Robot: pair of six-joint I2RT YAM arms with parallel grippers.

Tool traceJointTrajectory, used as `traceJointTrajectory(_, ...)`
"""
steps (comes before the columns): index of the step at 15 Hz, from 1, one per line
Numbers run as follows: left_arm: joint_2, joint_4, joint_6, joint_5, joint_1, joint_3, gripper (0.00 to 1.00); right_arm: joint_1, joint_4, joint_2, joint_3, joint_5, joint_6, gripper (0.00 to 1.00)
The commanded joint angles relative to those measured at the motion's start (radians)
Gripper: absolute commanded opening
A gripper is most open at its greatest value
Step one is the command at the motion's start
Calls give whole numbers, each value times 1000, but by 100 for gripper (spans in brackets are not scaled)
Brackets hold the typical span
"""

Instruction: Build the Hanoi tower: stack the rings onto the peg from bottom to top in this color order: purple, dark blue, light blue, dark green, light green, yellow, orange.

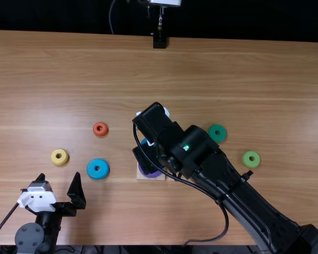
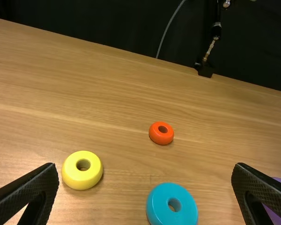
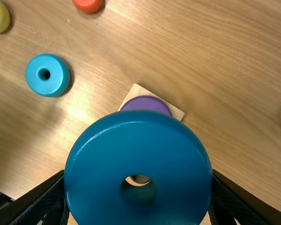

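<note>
Over the purple ring (image 3: pixel 147 104) on its pale base (image 3: pixel 178 113), my right claw (image 3: pixel 139 187) grips the dark blue ring (image 3: pixel 96 161) by its sides; my left claw (image 1: pixel 59 179) gapes empty. I should centre the hole, hold everything level, lower gently, and release only once it seats.

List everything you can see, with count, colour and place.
Ring: 1, dark blue, in right gripper, over the base
Ring: 1, purple, on the base
Ring: 1, light blue, left of base
Ring: 1, yellow, far left
Ring: 1, orange, beyond light blue
Ring: 1, dark green, right of base
Ring: 1, light green, farther right
Base: 1, pale wood, mid-table
Table: 1, light brown, beneath
Stand: 1, black, far edge
Left gripper: 1, black, near left
Right gripper: 1, black, over base
</note>
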Motion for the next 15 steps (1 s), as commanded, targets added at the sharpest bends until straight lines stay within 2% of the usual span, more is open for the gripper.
traceJointTrajectory(1,-12,-19,4,12,2,-55,100,6,3,12,-13,3,5,0)
traceJointTrajectory(4,-12,-19,4,12,2,-55,100,8,3,38,-10,7,4,0)
traceJointTrajectory(5,-12,-19,4,12,2,-55,100,8,3,38,-7,13,5,23)
traceJointTrajectory(6,-12,-19,4,12,2,-55,100,8,3,38,-12,16,7,80)
traceJointTrajectory(7,-12,-19,4,12,2,-55,100,10,-1,38,-15,16,5,100)
traceJointTrajectory(15,-12,-19,4,12,2,-55,100,3,10,32,-3,11,22,100)
